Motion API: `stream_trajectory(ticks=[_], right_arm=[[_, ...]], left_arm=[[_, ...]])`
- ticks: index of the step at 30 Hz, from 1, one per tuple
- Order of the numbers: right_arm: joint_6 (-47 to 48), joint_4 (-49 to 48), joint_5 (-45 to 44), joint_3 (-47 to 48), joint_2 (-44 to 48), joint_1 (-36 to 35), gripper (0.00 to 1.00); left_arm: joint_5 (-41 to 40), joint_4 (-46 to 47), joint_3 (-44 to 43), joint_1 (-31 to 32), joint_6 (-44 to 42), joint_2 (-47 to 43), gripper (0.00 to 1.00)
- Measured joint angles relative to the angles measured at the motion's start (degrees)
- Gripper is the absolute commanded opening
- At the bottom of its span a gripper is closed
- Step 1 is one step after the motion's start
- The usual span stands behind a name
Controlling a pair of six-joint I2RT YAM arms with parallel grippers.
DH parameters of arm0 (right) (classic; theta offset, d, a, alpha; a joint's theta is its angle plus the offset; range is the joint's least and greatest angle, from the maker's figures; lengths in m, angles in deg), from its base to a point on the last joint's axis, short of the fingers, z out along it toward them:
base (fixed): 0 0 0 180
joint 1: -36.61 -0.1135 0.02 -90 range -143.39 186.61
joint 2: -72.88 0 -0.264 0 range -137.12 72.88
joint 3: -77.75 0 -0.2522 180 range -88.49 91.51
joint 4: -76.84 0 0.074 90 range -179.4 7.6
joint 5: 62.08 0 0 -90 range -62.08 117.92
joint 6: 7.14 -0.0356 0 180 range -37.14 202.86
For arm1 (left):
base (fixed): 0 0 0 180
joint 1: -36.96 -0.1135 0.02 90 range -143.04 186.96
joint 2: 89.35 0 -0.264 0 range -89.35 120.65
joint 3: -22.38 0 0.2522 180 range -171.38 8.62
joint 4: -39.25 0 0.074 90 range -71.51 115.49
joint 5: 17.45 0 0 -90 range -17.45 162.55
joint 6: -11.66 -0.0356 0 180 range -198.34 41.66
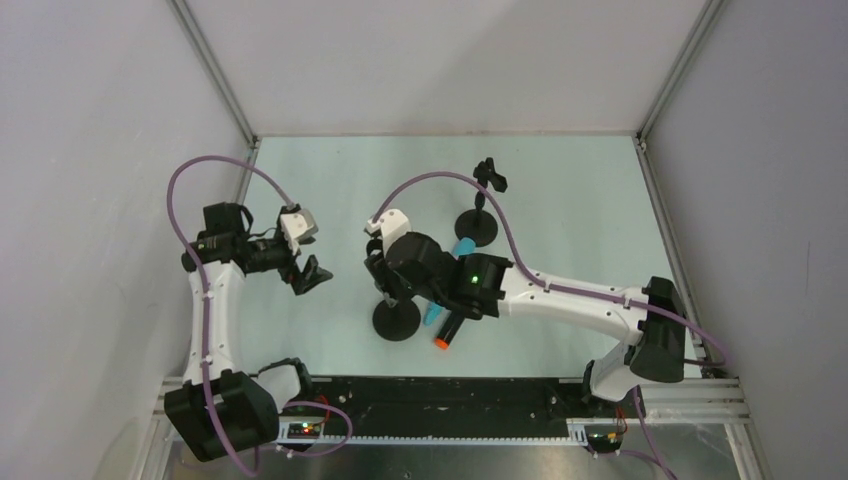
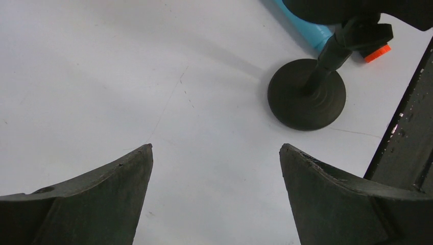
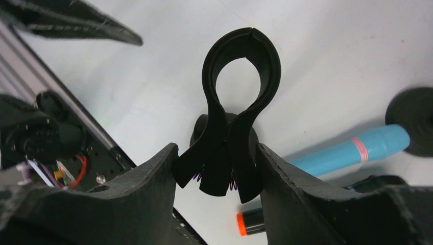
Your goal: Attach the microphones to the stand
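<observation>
At the near stand (image 1: pixel 396 320), right hand (image 3: pixel 217 153) clamps its clip (image 3: pixel 224 127); left hand (image 2: pixel 216 148) gapes.

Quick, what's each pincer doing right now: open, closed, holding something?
Left pincer: open, holding nothing.
Right pincer: closed on the handles of the stand clip.

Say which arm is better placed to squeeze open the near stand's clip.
Right. The right gripper brackets the handles of the clip on the near stand; the left gripper hangs open over bare table, beside that stand.
</observation>
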Motion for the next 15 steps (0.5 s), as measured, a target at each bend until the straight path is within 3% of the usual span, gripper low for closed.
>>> stream_trajectory(ticks=[6,15], right_arm=[[8.85,-0.7,5.66,-0.66,0.31,0.5,0.0],[13.42,-3.82,10.21,-2.91,1.75,2.27,0.0]], left_arm=[[0.28,0.0,0.0,-0.28,0.0,0.0,0.98],[1.55,-0.02,-0.13,-0.39,0.09,0.0,0.98]])
